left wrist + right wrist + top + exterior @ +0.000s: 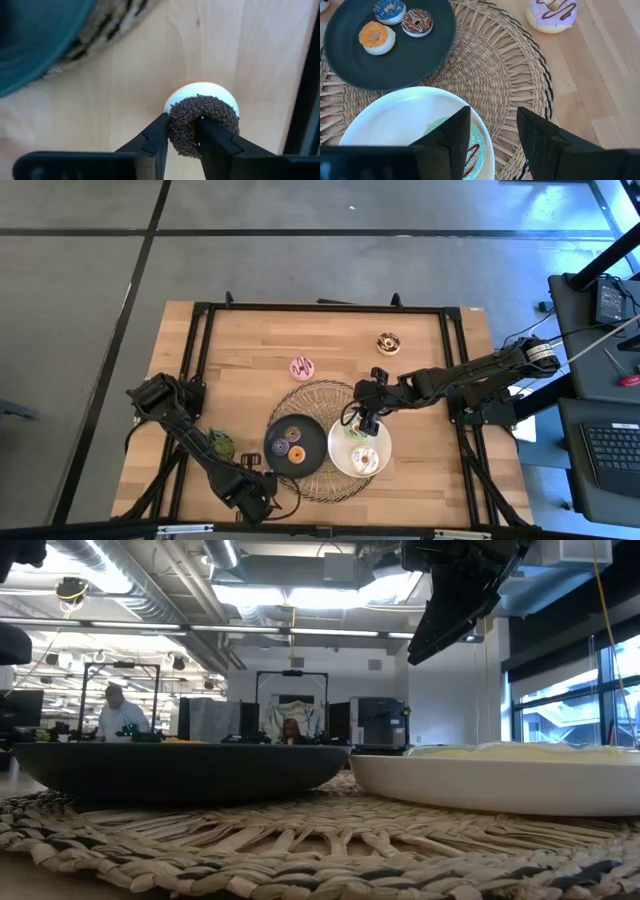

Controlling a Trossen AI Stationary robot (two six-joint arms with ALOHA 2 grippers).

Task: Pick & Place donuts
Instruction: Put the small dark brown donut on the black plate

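While the high view hides it, the left pincer closes in on a dark mini donut. Above the white plate holding a green donut, the right pincer gapes, released. Three minis sit in the black plate.

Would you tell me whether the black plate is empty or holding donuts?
Holding donuts: three minis, orange, blue and brown, lie on the black plate.

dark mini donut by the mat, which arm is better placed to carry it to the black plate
Left. The left gripper is already at the dark mini donut near the black plate. The right gripper hangs open over the white plate, fingers empty.
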